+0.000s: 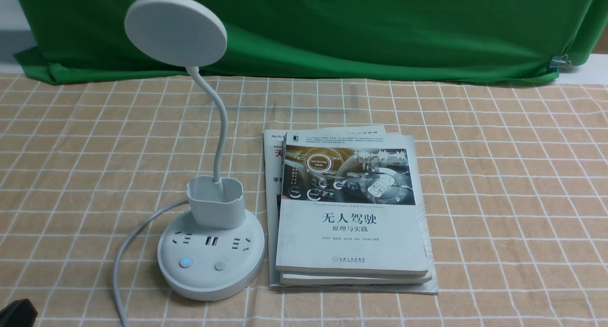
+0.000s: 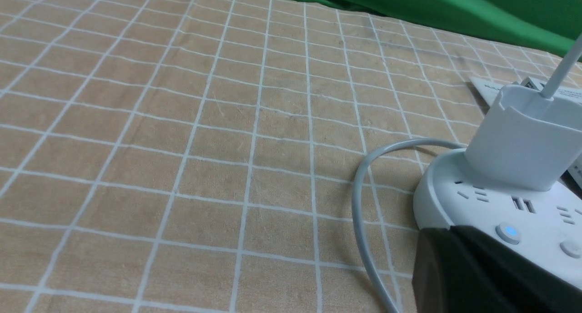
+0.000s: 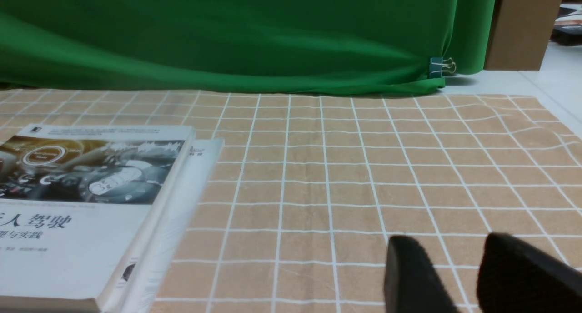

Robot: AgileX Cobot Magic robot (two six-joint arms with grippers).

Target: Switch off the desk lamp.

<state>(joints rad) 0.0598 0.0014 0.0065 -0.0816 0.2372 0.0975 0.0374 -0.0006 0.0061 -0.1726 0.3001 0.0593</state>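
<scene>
Lamp (image 1: 211,265) on table (image 1: 513,213), L of the book stack (image 1: 351,213), close beside it; head up top, neck bent, cable (image 1: 124,251) off its L side. One button (image 1: 186,262) glows blue. L gripper (image 2: 443,229): jaws look pressed together, nr lamp base. R gripper (image 3: 448,240): jaws spread w/ a gap, nothing btwn, over table R of books.

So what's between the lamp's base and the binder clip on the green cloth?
The books, in the front view, with tablecloth beyond them.
</scene>
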